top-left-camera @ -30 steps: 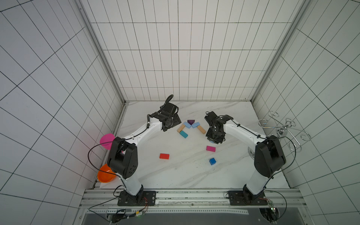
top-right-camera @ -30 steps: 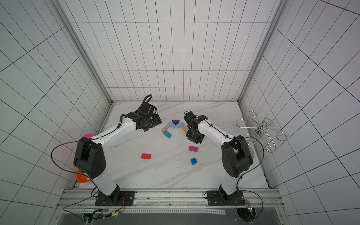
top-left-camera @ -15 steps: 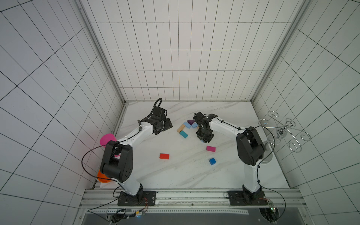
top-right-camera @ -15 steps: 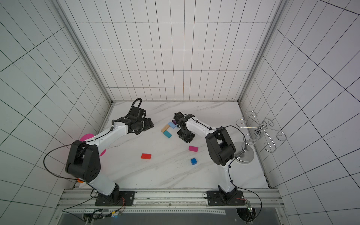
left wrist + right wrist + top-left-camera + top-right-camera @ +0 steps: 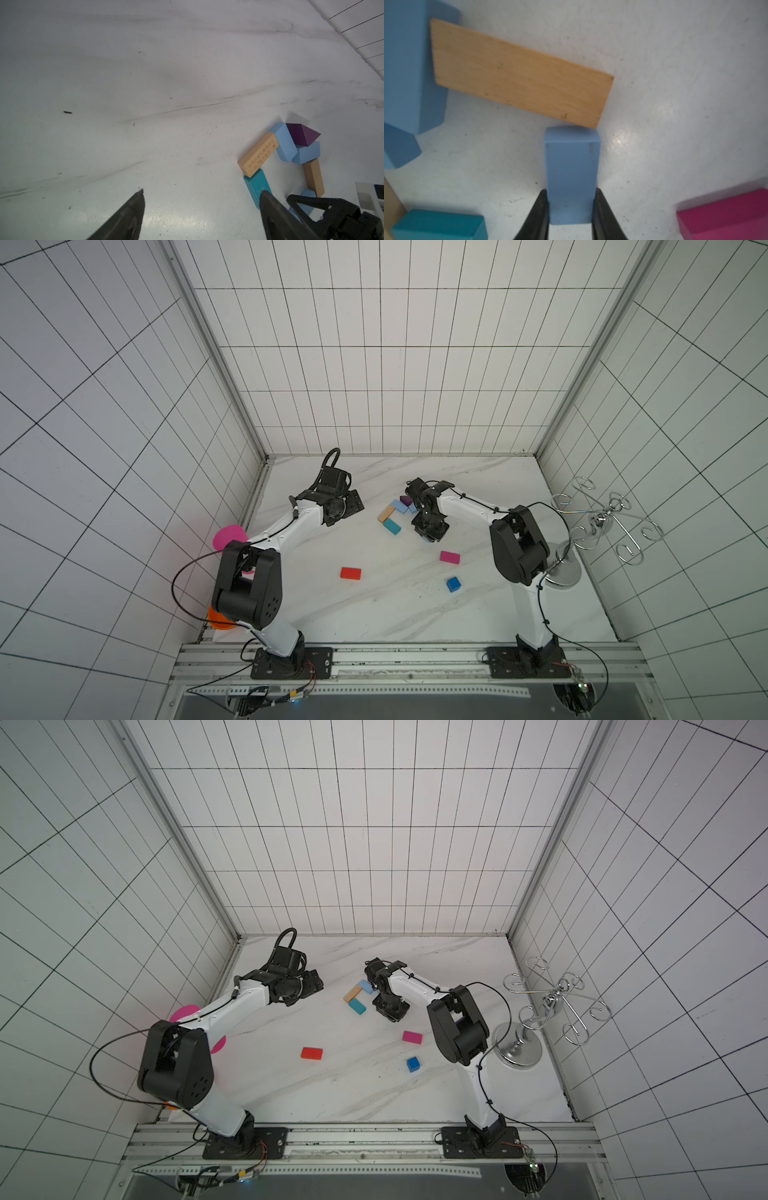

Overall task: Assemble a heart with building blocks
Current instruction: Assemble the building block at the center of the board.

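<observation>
The part-built heart lies at the back centre: purple triangle [image 5: 301, 134], two light blue blocks [image 5: 285, 143], an engraved tan block [image 5: 386, 513], a teal block [image 5: 392, 526] and a second tan block [image 5: 519, 72]. My right gripper [image 5: 571, 190] is shut on a third light blue block [image 5: 572, 172], low over the table, its far end at that tan block's end. The right arm hides this spot in both top views. My left gripper [image 5: 202, 191] is open and empty, left of the teal block. Red [image 5: 350, 573], magenta [image 5: 449, 557] and blue cube [image 5: 454, 584] blocks lie loose nearer the front.
A pink goblet [image 5: 228, 536] and an orange bowl [image 5: 218, 619] sit at the table's left edge, partly behind the left arm. A chrome wire rack [image 5: 598, 518] on a round base stands at the right edge. Tiled walls close in three sides.
My right gripper has carried the light blue block leftward to the tan block's end. My left gripper has drawn back a little from the blocks, still open.
</observation>
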Available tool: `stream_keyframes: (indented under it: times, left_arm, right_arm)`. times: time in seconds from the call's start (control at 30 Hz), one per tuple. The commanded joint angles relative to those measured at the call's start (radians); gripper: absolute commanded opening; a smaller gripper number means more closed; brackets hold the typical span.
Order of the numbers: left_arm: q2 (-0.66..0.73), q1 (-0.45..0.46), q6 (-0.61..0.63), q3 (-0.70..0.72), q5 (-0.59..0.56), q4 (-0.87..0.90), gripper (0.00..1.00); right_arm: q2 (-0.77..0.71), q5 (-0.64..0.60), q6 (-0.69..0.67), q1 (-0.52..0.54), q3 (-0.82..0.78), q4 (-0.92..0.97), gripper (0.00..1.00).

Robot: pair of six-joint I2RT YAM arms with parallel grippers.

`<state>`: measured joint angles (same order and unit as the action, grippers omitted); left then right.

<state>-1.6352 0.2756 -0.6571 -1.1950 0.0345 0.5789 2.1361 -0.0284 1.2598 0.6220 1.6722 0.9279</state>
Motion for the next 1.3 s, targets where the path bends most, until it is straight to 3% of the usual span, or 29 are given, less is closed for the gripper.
stream_keyframes:
  times: [0.0,1.27]
  left_arm:
    - [0.018,-0.009,0.012,0.011,-0.006,-0.024,0.85]
    - [-0.014,-0.03,0.014,0.008,0.027,-0.049,0.85]
  right_arm:
    - [0.031,-0.018,0.0,0.009,0.061,0.036,0.0]
    - [0.129,-0.042,0.018,-0.003,0.147,0.073,0.0]
